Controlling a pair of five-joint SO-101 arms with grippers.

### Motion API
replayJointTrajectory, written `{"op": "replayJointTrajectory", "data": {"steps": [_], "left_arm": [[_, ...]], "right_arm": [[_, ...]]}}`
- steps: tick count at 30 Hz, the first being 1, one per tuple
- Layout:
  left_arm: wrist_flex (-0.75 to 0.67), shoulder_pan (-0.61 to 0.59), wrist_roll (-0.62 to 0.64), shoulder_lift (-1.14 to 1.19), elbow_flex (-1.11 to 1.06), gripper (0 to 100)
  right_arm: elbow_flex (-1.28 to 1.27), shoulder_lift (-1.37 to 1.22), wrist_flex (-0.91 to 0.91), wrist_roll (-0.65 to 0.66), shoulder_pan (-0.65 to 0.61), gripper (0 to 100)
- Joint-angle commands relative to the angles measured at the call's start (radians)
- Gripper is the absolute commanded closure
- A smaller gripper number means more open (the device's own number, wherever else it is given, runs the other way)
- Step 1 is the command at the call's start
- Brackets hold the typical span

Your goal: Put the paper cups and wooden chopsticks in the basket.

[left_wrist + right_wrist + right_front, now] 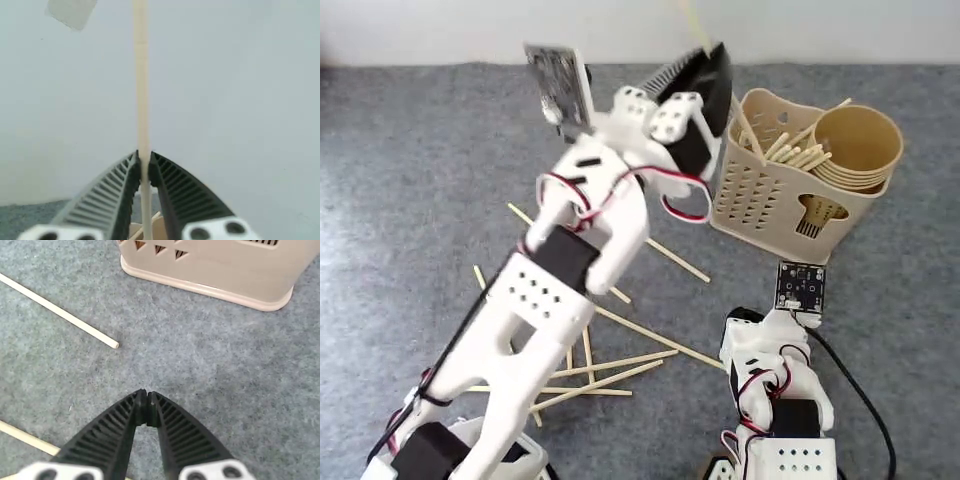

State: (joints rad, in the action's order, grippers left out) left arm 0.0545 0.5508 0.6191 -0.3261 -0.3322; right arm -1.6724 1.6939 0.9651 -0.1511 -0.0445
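Nearest the lens, the left arm (pixel 535 300) stretches from the lower left of the high view up toward the top centre. Beneath and beside it, loose wooden chopsticks (pixel 605 365) lie scattered and crossing on the grey surface (pixel 410 150), so a good part of the task is not yet done.

At the arm's end the left fingers (pixel 135 167) are clamped on a single chopstick (pixel 142 95). It stands close to upright between them and runs out past the top of the frame. These fingers sit just beside the left rim of the basket (pixel 775 200); whether the stick's lower end is already inside, I cannot tell. Holding it on end looks deliberate, since a long stick enters a tall, narrow container more readily tip first than lying flat.

Right of centre, at the bottom of the high view, the right arm (pixel 775 385) sits low. The right fingers (pixel 146 407) are pressed together on nothing, over bare surface, with the basket's foot ahead and a loose stick (pixel 60 312) at the upper left of that wrist picture. I judge it is parked clear of the other arm.

Farthest right, the basket already holds a sheaf of chopsticks (pixel 790 152) in its left part and a stack of paper cups (pixel 860 145) in its right.
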Motion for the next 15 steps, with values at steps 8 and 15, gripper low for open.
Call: {"op": "replayJointTrajectory", "data": {"steps": [8,15], "left_arm": [[-0.373,0.038,-0.176,0.13,-0.076,99],[-0.388,0.057,-0.272,0.249,0.007,99]], "right_arm": [[-0.011,0.022,0.004,0.0,0.005,99.0],[-0.011,0.022,0.004,0.0,0.005,99.0]]}}
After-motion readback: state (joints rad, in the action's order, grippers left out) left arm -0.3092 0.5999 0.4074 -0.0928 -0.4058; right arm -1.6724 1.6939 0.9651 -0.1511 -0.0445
